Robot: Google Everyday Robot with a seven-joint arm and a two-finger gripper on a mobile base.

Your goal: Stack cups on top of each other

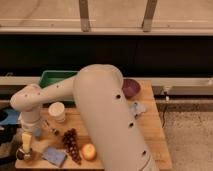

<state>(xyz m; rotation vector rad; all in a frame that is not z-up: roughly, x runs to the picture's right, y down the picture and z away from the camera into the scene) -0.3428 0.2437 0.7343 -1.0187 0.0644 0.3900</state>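
My gripper hangs below the white wrist over the left front part of the wooden table. A small light-blue round thing, probably the light-blue cup, sits right beside it, partly hidden. A small dark shiny cup stands at the front left corner with a yellow object just above it. A short cream-white cup stands upright to the right of the wrist. My large white arm covers the middle of the table.
A green tray lies at the back left and a purple bowl at the back right. Dark grapes, an orange fruit and a blue sponge lie at the front. A pale blue crumpled item lies right of the arm.
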